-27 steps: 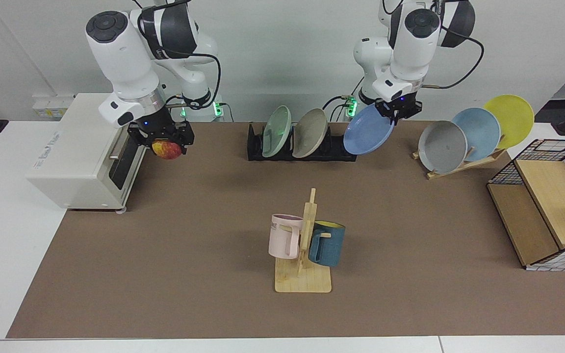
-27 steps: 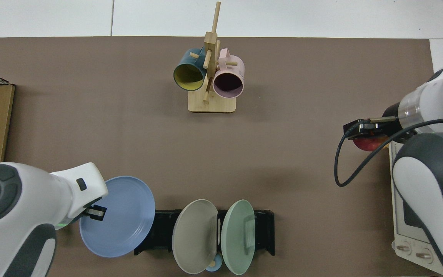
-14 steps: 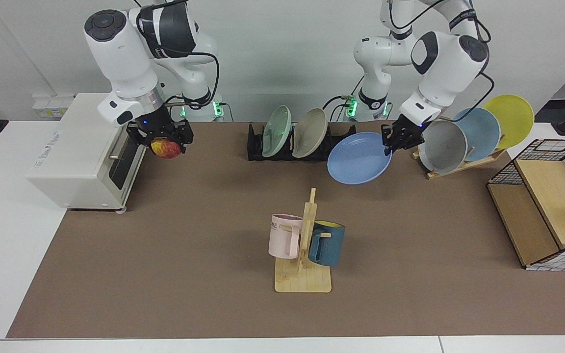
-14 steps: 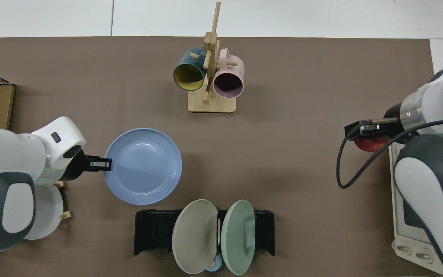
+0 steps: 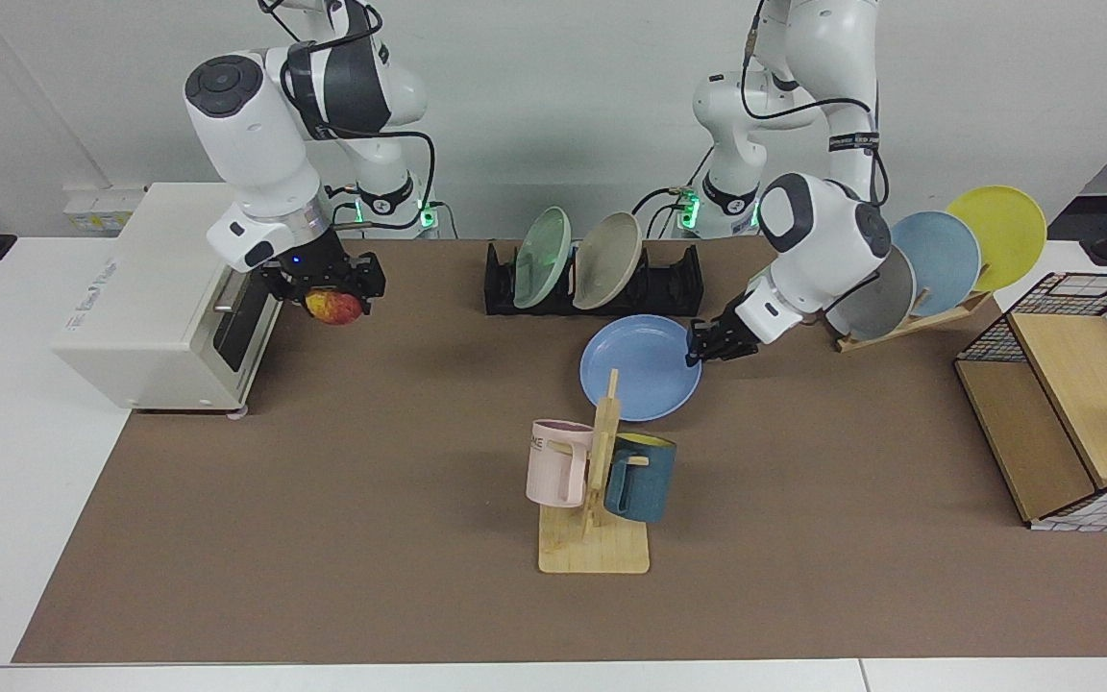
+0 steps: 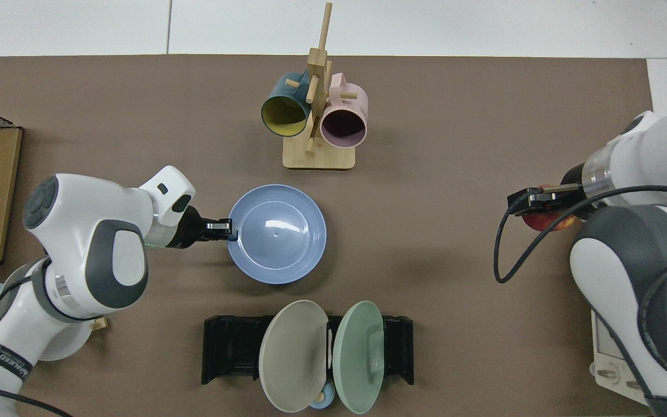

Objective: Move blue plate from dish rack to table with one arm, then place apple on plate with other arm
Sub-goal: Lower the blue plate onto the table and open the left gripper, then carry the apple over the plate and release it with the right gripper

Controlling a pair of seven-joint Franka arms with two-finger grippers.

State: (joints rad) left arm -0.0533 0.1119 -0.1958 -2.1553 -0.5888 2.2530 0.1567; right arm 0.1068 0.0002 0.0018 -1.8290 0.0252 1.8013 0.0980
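Dish rack (image 5: 669, 288): black, at the tabletop's far edge; holds a green plate (image 5: 542, 257) and a beige plate (image 5: 608, 259) on edge; the other slots are bare.
Wooden stand (image 5: 909, 322): slanted; carries a grey plate (image 5: 875, 298), a sky-blue plate (image 5: 938, 255) and a yellow plate (image 5: 996, 235), overlapping.
Mug tree (image 5: 602, 452): a pink mug (image 5: 558, 461) and a dark teal mug (image 5: 640, 478) hang on its pegs.
Blue plate (image 5: 640, 365): out of the rack, face up and about level, low over or on the tabletop (image 5: 323, 500) between rack and mug tree; contact cannot be told.
Left arm: reaches down from the far side, forearm slanting low toward the middle.
Left gripper (image 5: 698, 351): at the blue plate's rim, on the side toward the wooden stand; fingers clamped on the rim.
Right arm: elbow high, wrist pointing down beside the white oven (image 5: 150, 308).
Right gripper (image 5: 328, 293): hangs above the tabletop just in front of the oven door; fingers closed on the apple (image 5: 334, 306).
Apple: in the air in the right gripper, well apart from the blue plate.
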